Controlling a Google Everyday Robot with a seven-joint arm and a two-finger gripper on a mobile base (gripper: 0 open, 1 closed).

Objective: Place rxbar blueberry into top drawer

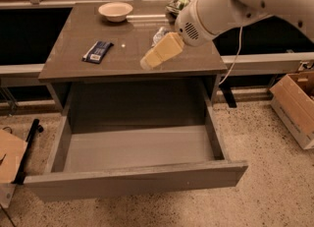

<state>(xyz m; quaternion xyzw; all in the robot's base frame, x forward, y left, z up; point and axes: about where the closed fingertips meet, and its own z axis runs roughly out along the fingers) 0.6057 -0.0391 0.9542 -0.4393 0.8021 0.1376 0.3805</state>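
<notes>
The rxbar blueberry [98, 52] is a dark blue flat bar with white lettering, lying on the left part of the grey table top [117, 66]. The top drawer [140, 155] is pulled fully open below the table, and its light grey inside holds nothing. My gripper [149, 61] with cream-coloured fingers reaches over the middle of the table top, well right of the bar and not touching it. It holds nothing that I can see.
A cream bowl [116, 11] stands at the table's back. A silver can [159, 35] lies partly hidden behind my arm, and a green-and-white bag [177, 3] is at the back right. A cardboard box [297, 105] stands on the floor to the right.
</notes>
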